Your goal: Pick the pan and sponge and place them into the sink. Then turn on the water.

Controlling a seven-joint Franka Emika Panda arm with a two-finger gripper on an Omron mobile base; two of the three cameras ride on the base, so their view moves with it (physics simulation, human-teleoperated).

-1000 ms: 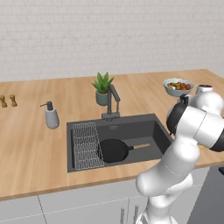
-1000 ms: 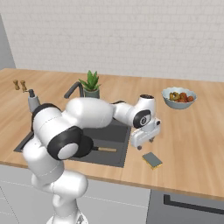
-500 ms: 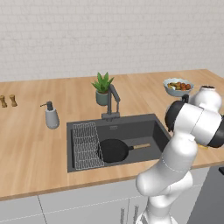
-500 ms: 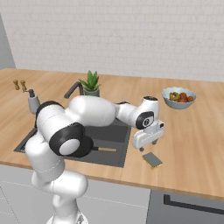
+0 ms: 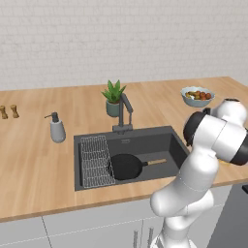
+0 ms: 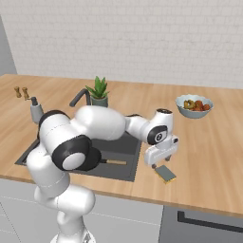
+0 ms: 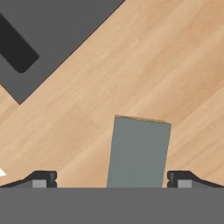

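Grey-green on top with a thin yellow edge, the sponge [image 7: 138, 152] lies flat on the wooden counter [image 7: 144, 65] just right of the sink [image 5: 145, 145]. The gripper [image 7: 111, 179] hovers over it, jaws spread wide either side, seemingly not touching. Black, with a wooden handle, the pan [image 5: 127, 165] rests in the basin.

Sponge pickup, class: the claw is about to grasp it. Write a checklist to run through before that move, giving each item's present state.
1. Pan already lies in the sink: ok.
2. Sponge flat on the counter: ok.
3. Claw open, fingertips either side of the sponge: ok.
4. Claw low enough to close on the sponge: cannot tell.
5. Counter around the sponge free of clutter: ok.
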